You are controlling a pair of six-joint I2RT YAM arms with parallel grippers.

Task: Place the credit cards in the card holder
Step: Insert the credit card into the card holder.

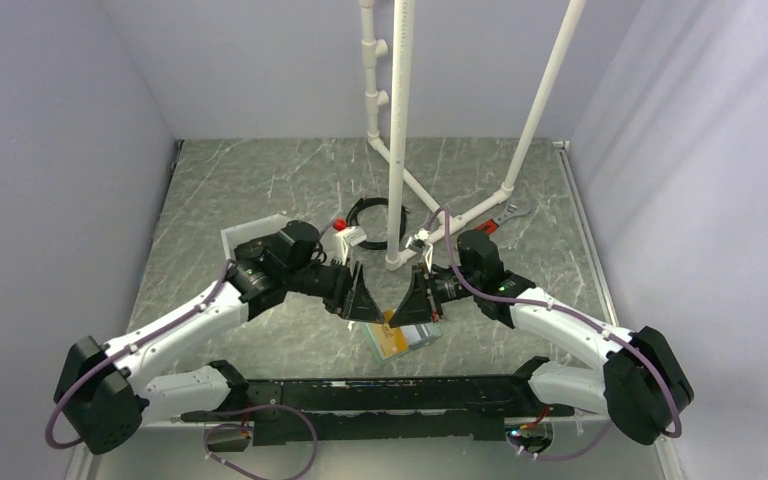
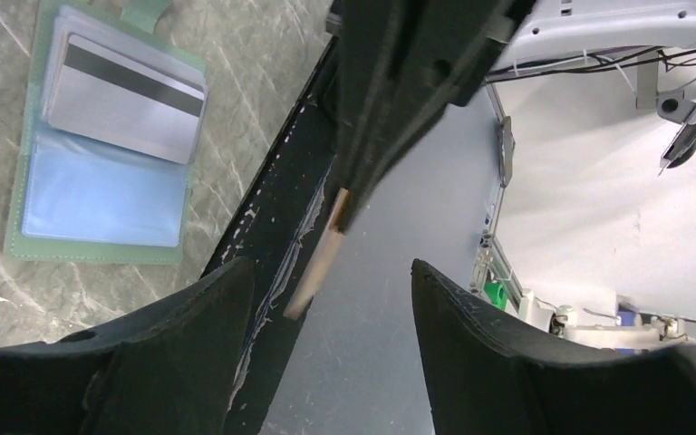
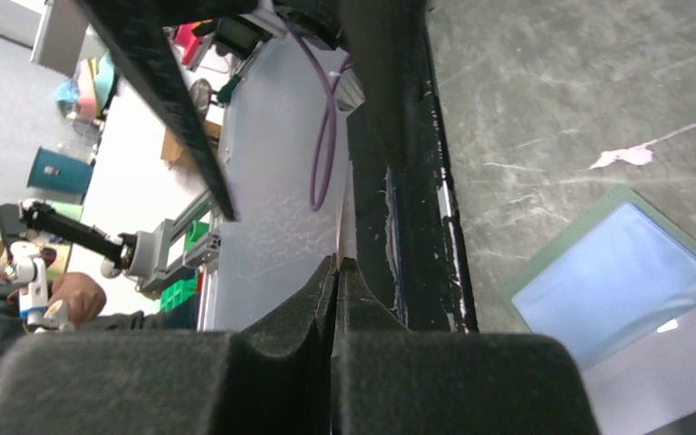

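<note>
Card holder [image 2: 100, 195]: it lies open and flat on the bench [image 1: 260, 180], low centre in the top view, just below the spot where your two grippers meet. The left wrist view has it at upper left, with a grey-green border and pale blue inner faces. A silver card [image 2: 122, 100] with a dark stripe sits in the upper pocket; the lower face is plain blue. The right wrist view catches only a corner of the holder at lower right, with an edge of the silver card.

Tan card [image 2: 324, 249]: it is off the bench, in the air between the grippers. Your right gripper [image 3: 337, 267] is pinched tight on it. In the right wrist view the pads are pressed together and the card shows as a thin line rising from the seam. The left wrist view gives what that one cannot. There the card is edge-on, slanting down from the right gripper's black fingers at top centre. Its free end is blurred and reaches into the gap of your left gripper [image 2: 331, 272]. That gripper stands wide, one finger on each side of the card, and neither finger appears to touch it.

Arms, top view: both reach in from the lower corners with forearms angled toward the centre. The grippers are nose to nose, just above the holder in the frame. A white tray [image 1: 232, 238] sits beside the left wrist at centre left. A white pipe frame [image 1: 397, 130] rises beyond the grippers.
</note>
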